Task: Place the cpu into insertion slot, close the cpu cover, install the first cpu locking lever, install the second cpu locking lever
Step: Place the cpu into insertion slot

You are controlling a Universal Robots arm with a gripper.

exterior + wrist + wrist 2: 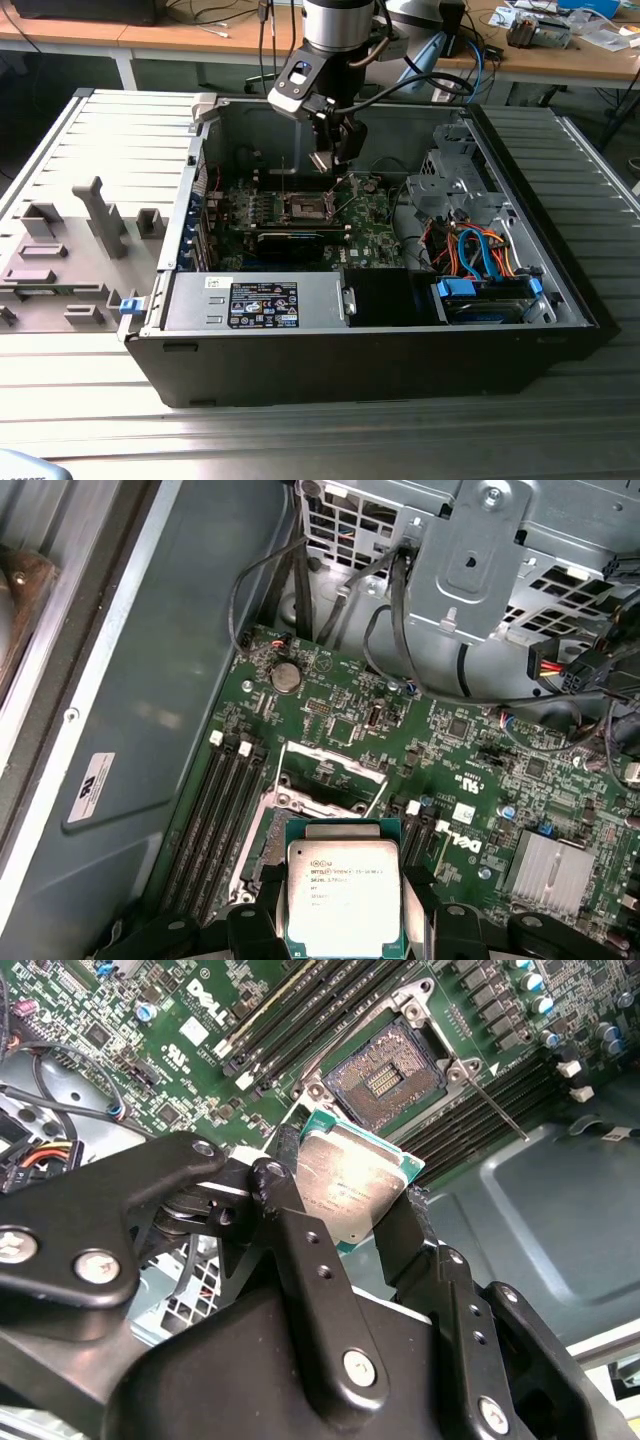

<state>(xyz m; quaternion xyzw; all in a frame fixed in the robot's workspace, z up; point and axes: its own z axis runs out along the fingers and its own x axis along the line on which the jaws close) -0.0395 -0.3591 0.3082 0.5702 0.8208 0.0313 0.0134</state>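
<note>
My gripper [331,158] hangs inside the open computer case, shut on the cpu [322,160] and held a little above the green motherboard [375,225]. The cpu is a flat square chip with a dull silver top [350,1185] [343,900], pinched by its edges between two black fingers [290,1210] [448,925]. The insertion slot [385,1075] [305,207] lies open just past the chip, its dark contact field bare. In the first wrist view the cpu hides part of the slot. The cpu cover [330,758] stands raised at the slot's far side. A thin locking lever [495,1110] sticks out beside the slot.
Long memory slots [300,1015] flank the socket on both sides. A black card [290,240] and the power supply [255,300] sit toward the case front. A drive cage with blue and orange cables [480,255] is on the exterior view's right. Grey fixtures [100,215] stand outside the case.
</note>
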